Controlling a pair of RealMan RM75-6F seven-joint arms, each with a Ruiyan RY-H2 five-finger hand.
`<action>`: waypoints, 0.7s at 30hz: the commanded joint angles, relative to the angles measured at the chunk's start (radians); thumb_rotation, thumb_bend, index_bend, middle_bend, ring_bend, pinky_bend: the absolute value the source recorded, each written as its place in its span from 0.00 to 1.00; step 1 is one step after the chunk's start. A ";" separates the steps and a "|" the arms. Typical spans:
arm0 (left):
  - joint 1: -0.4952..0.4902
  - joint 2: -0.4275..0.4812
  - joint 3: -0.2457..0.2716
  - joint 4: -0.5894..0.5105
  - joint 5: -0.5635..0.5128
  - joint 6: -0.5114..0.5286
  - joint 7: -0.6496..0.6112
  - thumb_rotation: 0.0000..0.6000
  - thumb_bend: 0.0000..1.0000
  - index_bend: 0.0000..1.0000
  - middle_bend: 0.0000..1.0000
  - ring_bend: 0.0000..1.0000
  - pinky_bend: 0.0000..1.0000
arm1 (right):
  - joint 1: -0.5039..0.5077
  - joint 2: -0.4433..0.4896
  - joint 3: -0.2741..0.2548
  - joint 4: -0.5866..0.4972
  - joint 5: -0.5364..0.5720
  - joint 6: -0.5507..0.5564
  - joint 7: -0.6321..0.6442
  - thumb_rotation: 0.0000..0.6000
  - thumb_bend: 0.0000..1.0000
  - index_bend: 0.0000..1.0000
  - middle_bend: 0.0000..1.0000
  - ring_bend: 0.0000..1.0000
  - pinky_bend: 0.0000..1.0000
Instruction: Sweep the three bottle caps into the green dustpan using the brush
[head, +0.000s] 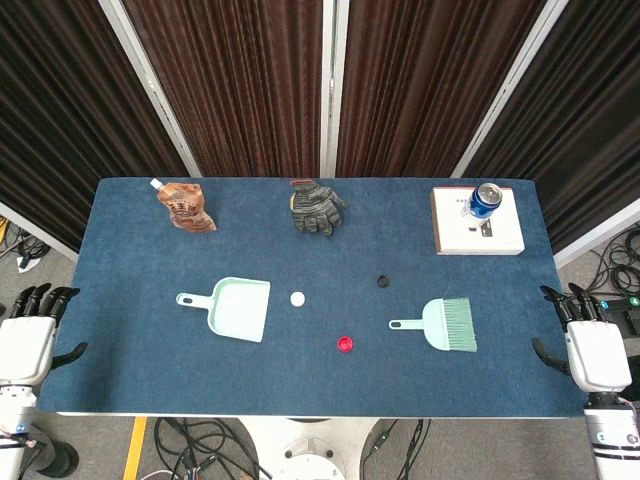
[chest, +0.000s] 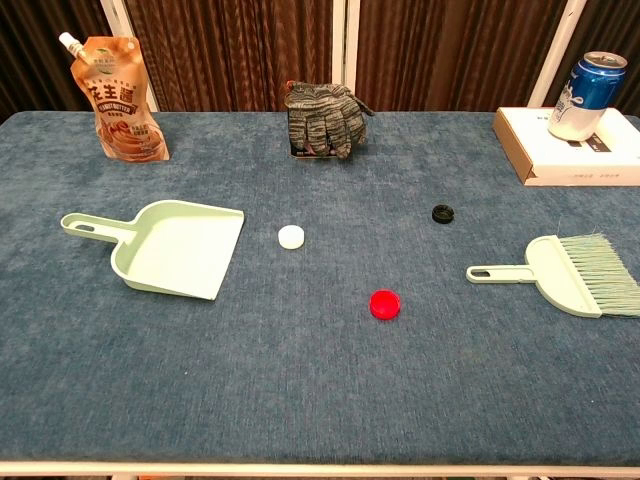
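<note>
A pale green dustpan (head: 238, 309) (chest: 180, 248) lies left of centre with its handle pointing left. Three caps lie apart on the blue cloth: a white cap (head: 297, 298) (chest: 291, 236) just right of the pan's mouth, a red cap (head: 345, 344) (chest: 385, 304) nearer the front, and a black cap (head: 382, 281) (chest: 443, 213) further back. The green brush (head: 447, 324) (chest: 570, 274) lies to the right, handle pointing left. My left hand (head: 28, 335) hangs off the table's left edge and my right hand (head: 590, 343) off the right edge, both holding nothing with fingers apart.
At the back stand a brown spouted pouch (head: 186, 205) (chest: 121, 97), a knitted glove (head: 314, 207) (chest: 323, 122) and a white box (head: 477, 222) (chest: 575, 147) with a blue can (head: 483, 199) (chest: 586, 95) on it.
</note>
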 joint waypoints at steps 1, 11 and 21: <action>0.000 -0.002 -0.001 -0.001 -0.003 -0.001 0.000 1.00 0.14 0.20 0.19 0.11 0.12 | 0.003 0.000 -0.001 0.000 -0.001 -0.004 -0.001 1.00 0.17 0.17 0.28 0.09 0.18; 0.000 -0.004 0.001 -0.002 -0.001 0.002 0.003 1.00 0.14 0.20 0.19 0.11 0.12 | 0.047 0.001 -0.012 -0.016 -0.045 -0.059 -0.001 1.00 0.17 0.17 0.29 0.09 0.18; -0.002 -0.002 0.003 0.004 -0.001 -0.004 -0.008 1.00 0.14 0.20 0.19 0.11 0.12 | 0.193 -0.044 -0.007 -0.026 -0.114 -0.227 -0.198 1.00 0.17 0.23 0.35 0.11 0.22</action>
